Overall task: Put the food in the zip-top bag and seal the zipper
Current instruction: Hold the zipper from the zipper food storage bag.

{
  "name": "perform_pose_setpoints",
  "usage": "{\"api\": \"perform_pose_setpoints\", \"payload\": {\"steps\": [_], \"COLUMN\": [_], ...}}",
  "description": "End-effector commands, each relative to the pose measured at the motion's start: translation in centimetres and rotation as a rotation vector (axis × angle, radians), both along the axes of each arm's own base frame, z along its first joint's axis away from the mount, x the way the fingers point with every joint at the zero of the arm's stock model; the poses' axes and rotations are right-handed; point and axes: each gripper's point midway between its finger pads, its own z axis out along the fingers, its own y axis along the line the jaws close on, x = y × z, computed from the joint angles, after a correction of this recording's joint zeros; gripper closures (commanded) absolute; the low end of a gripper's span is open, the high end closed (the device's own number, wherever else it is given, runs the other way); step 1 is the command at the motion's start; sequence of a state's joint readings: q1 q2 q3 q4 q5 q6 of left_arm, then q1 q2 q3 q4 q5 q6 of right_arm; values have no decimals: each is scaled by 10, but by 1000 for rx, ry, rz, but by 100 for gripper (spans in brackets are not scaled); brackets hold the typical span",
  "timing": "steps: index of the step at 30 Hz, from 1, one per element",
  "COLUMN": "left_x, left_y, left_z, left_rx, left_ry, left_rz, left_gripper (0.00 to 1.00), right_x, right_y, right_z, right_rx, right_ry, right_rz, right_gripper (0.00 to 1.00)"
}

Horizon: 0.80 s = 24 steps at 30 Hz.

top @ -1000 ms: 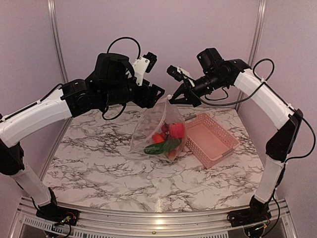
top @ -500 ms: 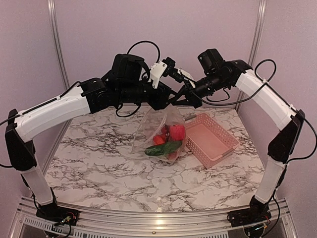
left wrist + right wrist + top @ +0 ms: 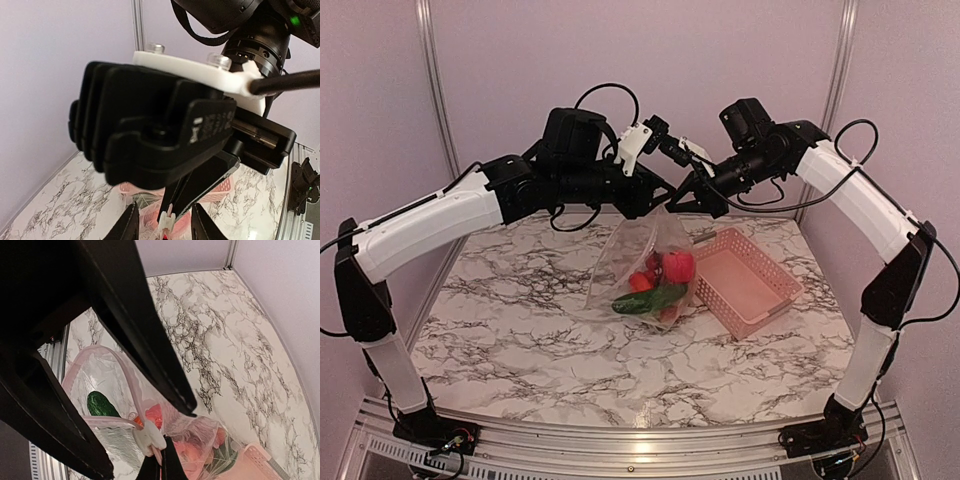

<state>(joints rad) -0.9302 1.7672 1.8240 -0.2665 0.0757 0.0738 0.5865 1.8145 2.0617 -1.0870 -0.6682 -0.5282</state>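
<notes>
1. The food is seen low in the zip-top bag, on the tabletop just left of the pink basket; the cucumber is pointed at the basket.
2. The bag is hung by one corner, mouth facing left.
3. Only by the wrist views is the zipper shown: clamped by the right fingers, the left fingers spread beside it.

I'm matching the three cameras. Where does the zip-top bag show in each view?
Top external: zip-top bag at centre, left of the pink basket.
Left wrist: zip-top bag at the bottom edge, mid-frame.
Right wrist: zip-top bag across the lower centre.
Shared landmark: pink basket, in all three views.
</notes>
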Motion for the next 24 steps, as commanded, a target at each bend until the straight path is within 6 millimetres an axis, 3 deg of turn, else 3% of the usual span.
{"api": "perform_pose_setpoints", "payload": {"steps": [1,14,24], "left_x": [1,6,8], "left_y": [-4,-1,0], "left_z": [-18,-33,-33], "left_rx": [35,59,55], "left_ry": [19,31,37], "left_rz": [-22,-19,-26], "left_gripper": [62,68,82], "right_x": [-13,-14,-14], "right_y": [-1,1,1], "right_z": [17,20,18], "right_rx": [31,45,42], "right_ry": [-10,0,6], "right_rz": [13,21,21], "right_gripper": [100,100,100]}}
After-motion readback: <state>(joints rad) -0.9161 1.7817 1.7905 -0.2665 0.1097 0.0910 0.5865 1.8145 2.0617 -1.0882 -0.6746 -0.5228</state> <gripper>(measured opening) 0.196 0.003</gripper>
